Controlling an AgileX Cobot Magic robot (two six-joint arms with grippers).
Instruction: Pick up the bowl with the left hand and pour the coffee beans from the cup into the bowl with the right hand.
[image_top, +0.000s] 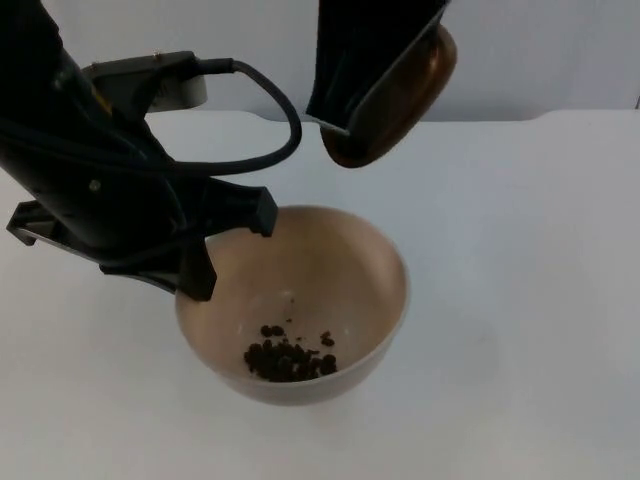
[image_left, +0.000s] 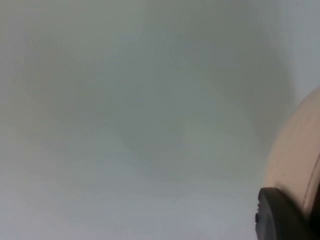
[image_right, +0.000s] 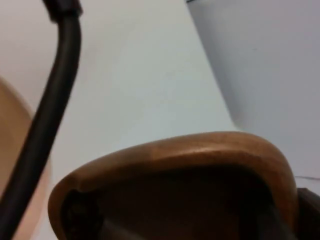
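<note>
A beige bowl (image_top: 350, 260) hangs in front of me with a small heap of coffee beans (image_top: 290, 360) at its bottom. My left gripper (image_top: 232, 250) is shut on the bowl's left rim, one finger inside and one outside. The bowl looks raised off the table; its outer wall (image_left: 295, 165) shows beside my left fingertip (image_left: 280, 215). Above the bowl's far rim, my right gripper (image_top: 375, 100) is shut on a brown wooden cup (image_top: 405, 95), which is tilted steeply toward the bowl. The cup's (image_right: 170, 170) inside looks dark, and I make out no beans in it.
The white table top (image_top: 530, 300) spreads to the right and in front of the bowl. The grey partition wall (image_top: 540, 50) stands at the back. The left arm's bulk covers the table's left side.
</note>
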